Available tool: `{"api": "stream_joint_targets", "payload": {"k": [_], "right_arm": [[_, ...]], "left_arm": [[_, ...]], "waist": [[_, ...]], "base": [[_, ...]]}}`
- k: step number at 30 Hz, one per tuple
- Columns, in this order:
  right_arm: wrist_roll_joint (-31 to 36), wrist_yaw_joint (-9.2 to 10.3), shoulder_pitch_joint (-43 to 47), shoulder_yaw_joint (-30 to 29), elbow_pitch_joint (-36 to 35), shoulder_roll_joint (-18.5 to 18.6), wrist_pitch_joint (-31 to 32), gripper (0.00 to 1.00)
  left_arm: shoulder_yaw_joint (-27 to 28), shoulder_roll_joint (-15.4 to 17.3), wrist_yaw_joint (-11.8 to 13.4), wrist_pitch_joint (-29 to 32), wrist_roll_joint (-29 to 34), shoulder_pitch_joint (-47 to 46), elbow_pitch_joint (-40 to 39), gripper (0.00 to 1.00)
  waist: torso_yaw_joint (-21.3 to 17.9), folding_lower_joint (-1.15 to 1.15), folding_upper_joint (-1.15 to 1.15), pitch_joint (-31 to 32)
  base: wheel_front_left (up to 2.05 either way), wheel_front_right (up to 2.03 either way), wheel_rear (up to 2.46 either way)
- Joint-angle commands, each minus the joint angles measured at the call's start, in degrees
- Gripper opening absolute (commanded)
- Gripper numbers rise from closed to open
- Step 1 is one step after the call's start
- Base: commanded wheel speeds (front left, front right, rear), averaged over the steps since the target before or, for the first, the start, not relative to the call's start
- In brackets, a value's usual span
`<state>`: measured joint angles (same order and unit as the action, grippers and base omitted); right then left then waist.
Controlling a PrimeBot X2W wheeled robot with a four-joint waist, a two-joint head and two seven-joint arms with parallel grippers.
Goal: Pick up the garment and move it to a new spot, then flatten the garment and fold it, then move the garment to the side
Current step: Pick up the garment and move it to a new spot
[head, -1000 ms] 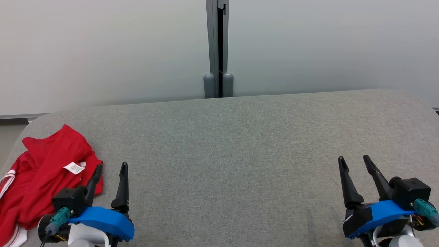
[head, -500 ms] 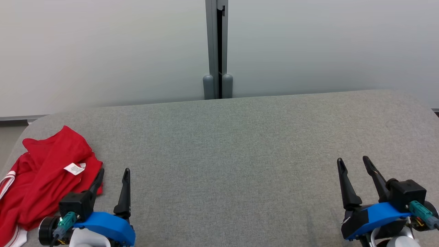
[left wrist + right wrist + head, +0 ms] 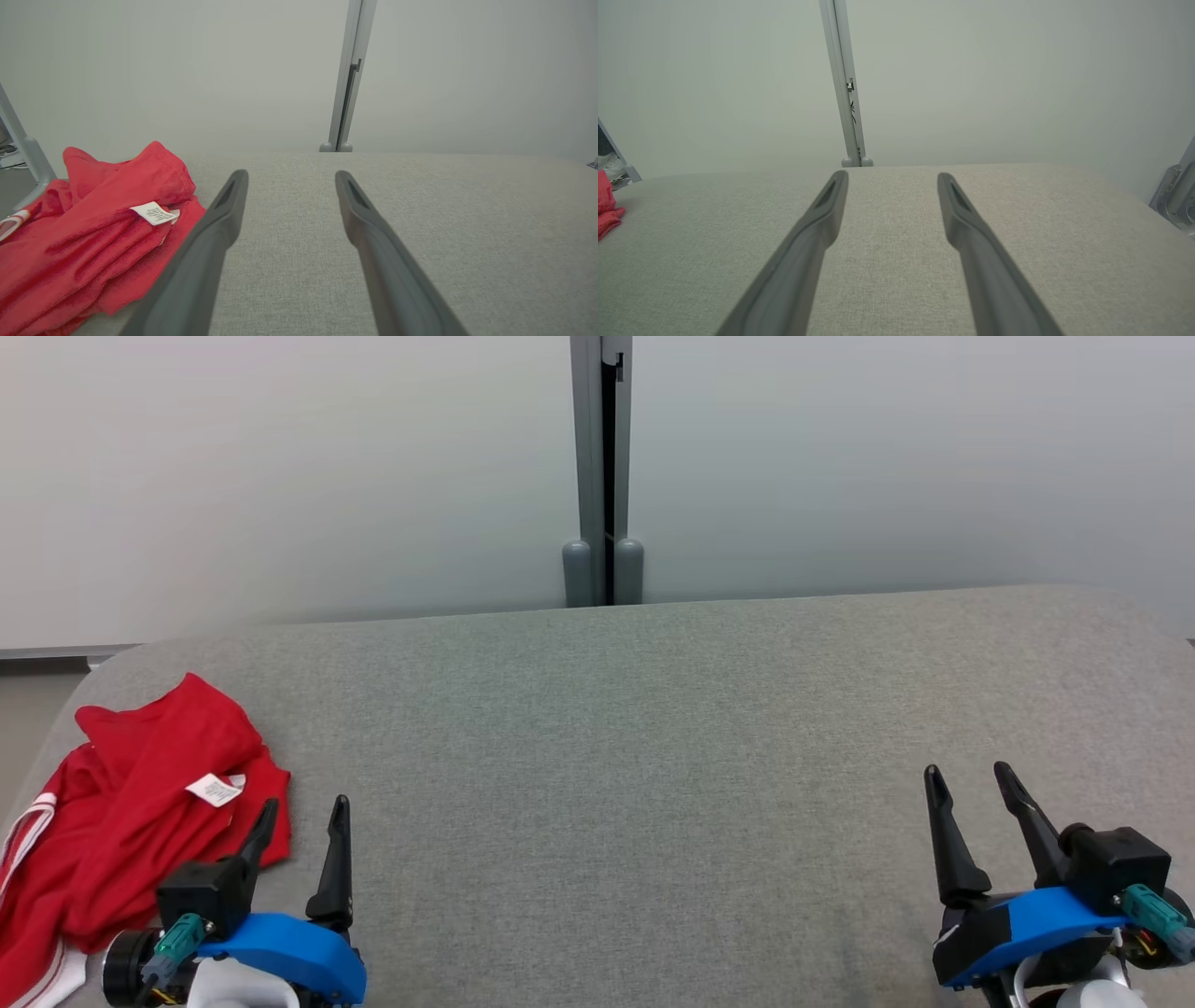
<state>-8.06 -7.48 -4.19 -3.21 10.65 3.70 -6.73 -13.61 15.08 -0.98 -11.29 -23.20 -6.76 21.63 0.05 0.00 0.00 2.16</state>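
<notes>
A crumpled red garment (image 3: 140,821) lies bunched at the left end of the grey fabric-covered bench (image 3: 635,756). Its folds hide its cut, so what kind of clothing it is cannot be told. In the head view it runs off the bench's left side past the picture's edge, with white stripes (image 3: 28,817) showing along that rim. A white label (image 3: 217,789) sits on top of the heap, its print too small to read. The left hand (image 3: 306,803) is at the bench's near edge, just beside the garment, released, its two dark fingers spread with bare cloth-covered bench between them. The outer finger overlaps the garment's hem in the head view, and from the left wrist the same finger crosses in front of the red fabric (image 3: 93,242), so whether it touches cannot be told. The right hand (image 3: 966,770) is at the bench's near edge toward its right end, released too, with nothing between its fingers. From the right wrist a sliver of red (image 3: 607,210) is cut off at the picture's left border. A grey post (image 3: 604,476) rises behind the middle of the bench's far edge.
</notes>
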Motion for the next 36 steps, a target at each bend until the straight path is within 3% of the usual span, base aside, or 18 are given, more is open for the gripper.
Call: {"api": "stream_joint_targets", "payload": {"k": [1, 22, 36], "right_arm": [[0.0, -0.02, 0.5, -0.2, -0.2, 0.0, -0.3, 1.00], [-0.9, -0.02, 0.3, 2.6, -6.4, 0.8, 1.4, 1.00], [-0.6, -0.02, 0.3, 3.1, -7.5, 0.6, 2.0, 1.00]], "left_arm": [[0.2, 0.2, 0.4, -0.4, -0.1, -0.3, 0.1, 1.00], [4.2, 1.1, 3.9, -2.9, -1.6, -1.1, -1.4, 1.00], [5.9, 1.6, 5.2, -3.5, -2.0, 0.3, -3.1, 1.00]], "waist": [[0.6, 0.00, 0.00, -0.1], [18.0, 0.00, 0.00, -1.4], [22.6, 0.00, 0.00, -2.2]], "base": [[0.00, 0.00, 0.00], [0.00, 0.00, 0.00], [0.00, 0.00, 0.00]]}}
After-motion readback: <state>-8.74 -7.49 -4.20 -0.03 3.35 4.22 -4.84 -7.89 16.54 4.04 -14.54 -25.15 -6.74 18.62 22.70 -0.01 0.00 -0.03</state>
